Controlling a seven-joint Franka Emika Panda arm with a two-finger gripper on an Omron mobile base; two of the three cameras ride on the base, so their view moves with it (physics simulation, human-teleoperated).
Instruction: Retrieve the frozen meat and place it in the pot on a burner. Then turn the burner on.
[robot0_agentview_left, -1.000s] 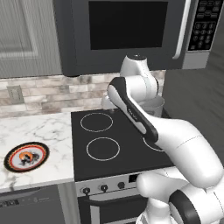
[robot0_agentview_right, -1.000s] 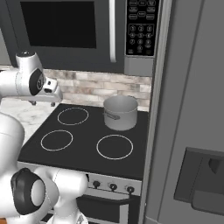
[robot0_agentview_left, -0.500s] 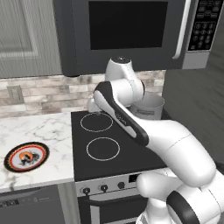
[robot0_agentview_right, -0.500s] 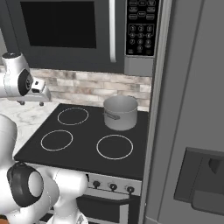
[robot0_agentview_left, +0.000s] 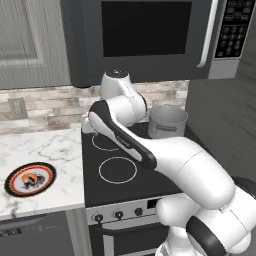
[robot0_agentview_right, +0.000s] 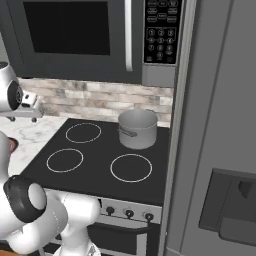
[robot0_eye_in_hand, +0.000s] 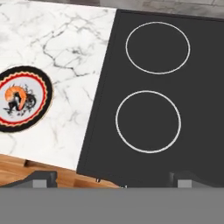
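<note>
The frozen meat (robot0_eye_in_hand: 12, 96) is a small orange lump lying on a round plate (robot0_eye_in_hand: 41, 92) with a black-and-red rim and a dark print, on the marble counter left of the stove. It also shows as an orange patch on that plate (robot0_agentview_left: 30, 178) in the left base view. The grey pot (robot0_agentview_left: 167, 121) (robot0_agentview_right: 137, 128) stands on the back right burner. My gripper (robot0_eye_in_hand: 114, 180) hangs open and empty above the stove's left burners, looking down, with its two tips far apart. It is well to the right of the plate and far from the pot.
The black stove top (robot0_eye_in_hand: 201, 109) has white burner rings, and a row of knobs (robot0_agentview_right: 129, 213) runs along its front. A microwave (robot0_agentview_left: 145, 30) hangs above. A tall grey fridge (robot0_agentview_right: 220, 125) stands right of the stove. The marble counter (robot0_eye_in_hand: 74, 48) ends at a front edge.
The arm has swung left across the stove, away from the pot and towards the counter side. The gripper has stayed open.
</note>
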